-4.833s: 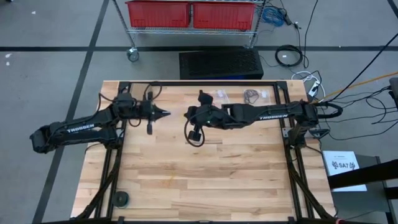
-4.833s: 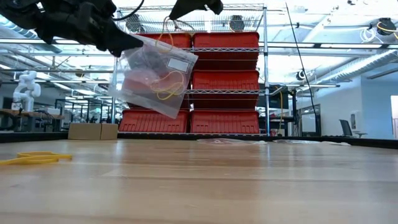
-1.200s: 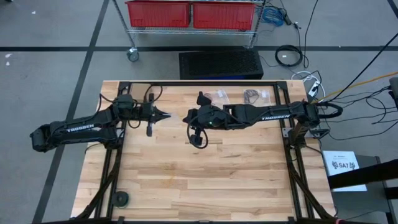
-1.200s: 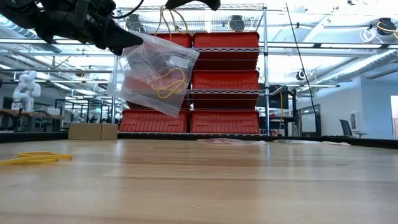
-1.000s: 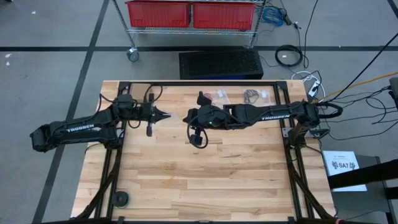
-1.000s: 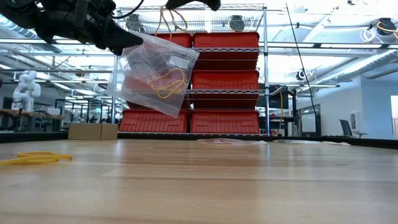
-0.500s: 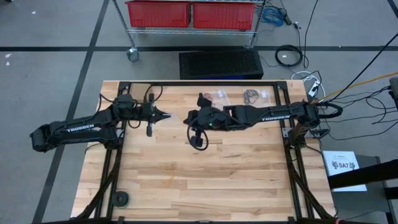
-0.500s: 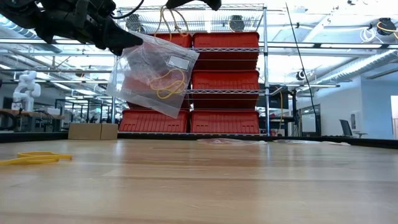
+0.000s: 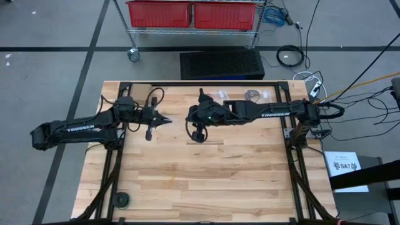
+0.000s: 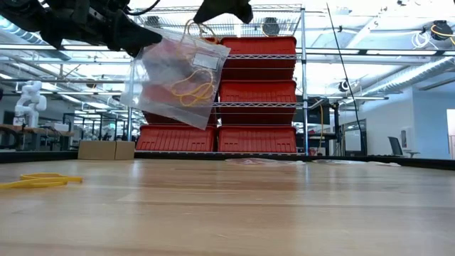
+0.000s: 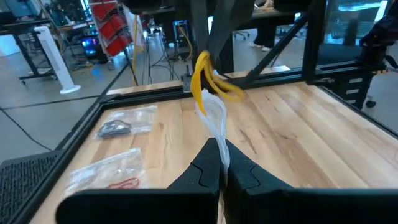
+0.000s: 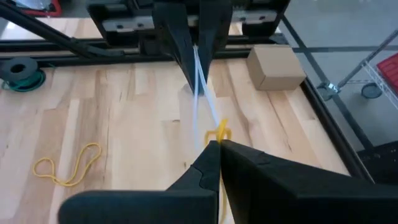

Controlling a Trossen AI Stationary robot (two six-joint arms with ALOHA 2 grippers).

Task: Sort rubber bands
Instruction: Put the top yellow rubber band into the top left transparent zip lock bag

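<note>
TROSSEN reads white along both dark arms. Left gripper (image 10: 135,39) is clamped tight on one edge of a clear plastic bag (image 10: 174,82), up in the air above the table (image 9: 206,181); right gripper (image 10: 224,13) pinches yellow rubber bands over the bag's opening, fingers closed. Yellow rubber bands (image 10: 190,89) sit inside the bag, more lying on the tabletop (image 10: 39,181)

Both arms are held raised above the table, reaching toward each other: left gripper (image 9: 166,119) pointed at 3 o'clock, right gripper (image 9: 188,116) at 9 o'clock, fingers pinched together.
</note>
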